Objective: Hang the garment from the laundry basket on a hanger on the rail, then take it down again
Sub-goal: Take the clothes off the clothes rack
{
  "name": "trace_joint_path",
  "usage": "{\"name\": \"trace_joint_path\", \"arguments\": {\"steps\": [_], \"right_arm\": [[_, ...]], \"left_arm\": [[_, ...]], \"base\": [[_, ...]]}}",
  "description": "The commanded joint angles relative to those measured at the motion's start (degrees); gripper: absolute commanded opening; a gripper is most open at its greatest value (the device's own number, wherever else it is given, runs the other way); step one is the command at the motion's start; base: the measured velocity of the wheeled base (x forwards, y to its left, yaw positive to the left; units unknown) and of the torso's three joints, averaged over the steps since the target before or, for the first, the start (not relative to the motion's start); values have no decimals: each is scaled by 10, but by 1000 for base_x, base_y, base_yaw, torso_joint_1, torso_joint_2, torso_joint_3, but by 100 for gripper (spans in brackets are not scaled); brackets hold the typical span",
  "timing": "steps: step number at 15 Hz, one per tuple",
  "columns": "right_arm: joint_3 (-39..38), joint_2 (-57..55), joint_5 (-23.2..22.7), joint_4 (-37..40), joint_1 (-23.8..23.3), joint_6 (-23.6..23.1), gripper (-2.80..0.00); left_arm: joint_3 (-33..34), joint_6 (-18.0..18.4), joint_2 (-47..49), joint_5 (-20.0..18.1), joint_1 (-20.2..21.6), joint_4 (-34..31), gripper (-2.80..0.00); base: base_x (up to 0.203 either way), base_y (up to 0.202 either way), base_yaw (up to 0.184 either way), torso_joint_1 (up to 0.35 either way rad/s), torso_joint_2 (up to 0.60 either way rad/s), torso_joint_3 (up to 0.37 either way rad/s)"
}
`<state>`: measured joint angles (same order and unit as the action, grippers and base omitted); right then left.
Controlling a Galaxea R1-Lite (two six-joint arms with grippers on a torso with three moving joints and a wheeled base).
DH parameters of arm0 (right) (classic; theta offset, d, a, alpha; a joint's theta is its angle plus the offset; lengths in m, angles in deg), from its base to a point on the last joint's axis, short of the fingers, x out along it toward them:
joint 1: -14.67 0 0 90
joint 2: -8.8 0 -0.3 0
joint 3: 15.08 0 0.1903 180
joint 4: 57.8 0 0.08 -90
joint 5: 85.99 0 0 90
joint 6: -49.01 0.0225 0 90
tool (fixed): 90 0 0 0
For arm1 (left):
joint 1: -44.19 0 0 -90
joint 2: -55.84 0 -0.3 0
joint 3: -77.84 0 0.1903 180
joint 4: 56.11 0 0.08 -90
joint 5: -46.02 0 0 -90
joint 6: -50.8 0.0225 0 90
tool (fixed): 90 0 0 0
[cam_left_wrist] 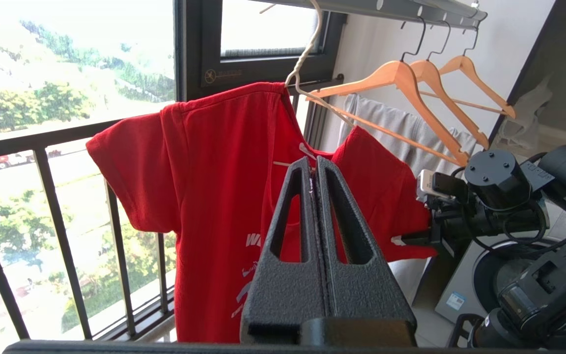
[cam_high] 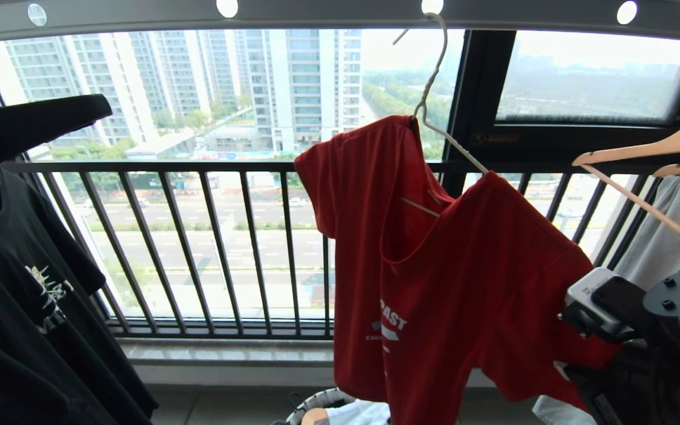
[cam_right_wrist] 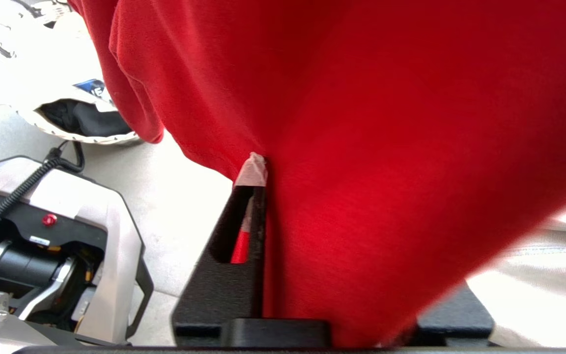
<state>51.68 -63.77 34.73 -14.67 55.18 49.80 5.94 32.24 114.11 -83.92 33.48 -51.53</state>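
The bright red printed T-shirt hangs crookedly on the thin white wire hanger, hooked on the grey holed rail. The right gripper has red cloth draped between its parted fingers; the left gripper is pressed together, empty. Any snag could drag the shirt off.

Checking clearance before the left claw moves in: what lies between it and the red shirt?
Nothing: in the left wrist view the shut left claw points at the shirt below its collar across bare air.
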Motion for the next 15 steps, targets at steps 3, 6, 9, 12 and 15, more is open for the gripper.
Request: {"name": "trace_joint_path", "arguments": {"steps": [3, 6, 9, 12, 15], "right_arm": [[30, 84, -48, 5, 1, -14, 0], [107, 131, -112, 38, 0, -24, 0], [165, 143, -136, 80, 0, -25, 0], [206, 113, -171, 80, 1, -26, 0], [261, 56, -187, 80, 0, -41, 0]], "left_arm": [[-1, -1, 0, -2, 0, -1, -280], [-1, -1, 1, -2, 0, -3, -280], [-1, -1, 4, -2, 0, -3, -280], [-1, -1, 4, -2, -1, -3, -280], [-1, -1, 6, -2, 0, -3, -280]], "base": [[0, 0, 0, 0, 0, 0], [0, 0, 0, 0, 0, 0], [0, 0, 0, 0, 0, 0], [0, 0, 0, 0, 0, 0], [0, 0, 0, 0, 0, 0]]}}
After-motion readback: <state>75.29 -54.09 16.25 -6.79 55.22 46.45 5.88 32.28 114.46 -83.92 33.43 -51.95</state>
